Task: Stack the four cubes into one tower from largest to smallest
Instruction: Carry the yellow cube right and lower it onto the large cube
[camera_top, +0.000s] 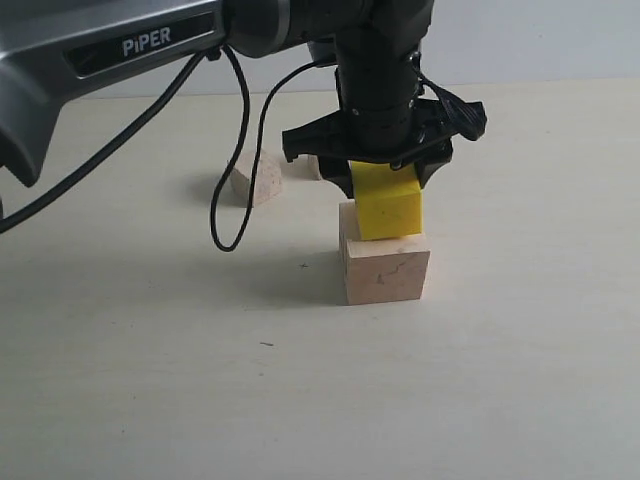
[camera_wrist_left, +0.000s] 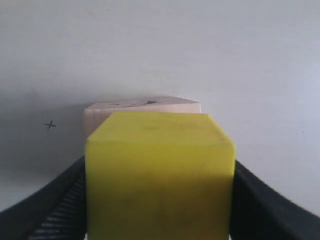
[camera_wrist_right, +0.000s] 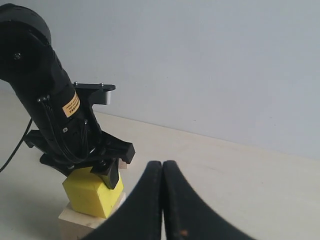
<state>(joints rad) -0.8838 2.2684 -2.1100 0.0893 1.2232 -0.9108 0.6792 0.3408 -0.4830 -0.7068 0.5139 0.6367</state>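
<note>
The large pale wooden cube (camera_top: 385, 268) with dark cracks stands on the table. The yellow cube (camera_top: 390, 205) sits on top of it, set slightly toward the back. My left gripper (camera_top: 386, 178) comes down from above and is shut on the yellow cube's sides. The left wrist view shows the yellow cube (camera_wrist_left: 160, 165) between the black fingers (camera_wrist_left: 55, 210), with the large cube (camera_wrist_left: 142, 107) under it. A small beige wooden cube (camera_top: 255, 178) lies to the back left, and another (camera_top: 305, 167) shows partly behind the arm. My right gripper (camera_wrist_right: 162, 166) is shut and empty, off to one side of the stack (camera_wrist_right: 87, 196).
A black cable (camera_top: 225, 200) hangs in a loop from the left arm, between the stack and the small cube. The pale tabletop (camera_top: 150, 380) runs bare toward the front and the right. A light wall stands behind.
</note>
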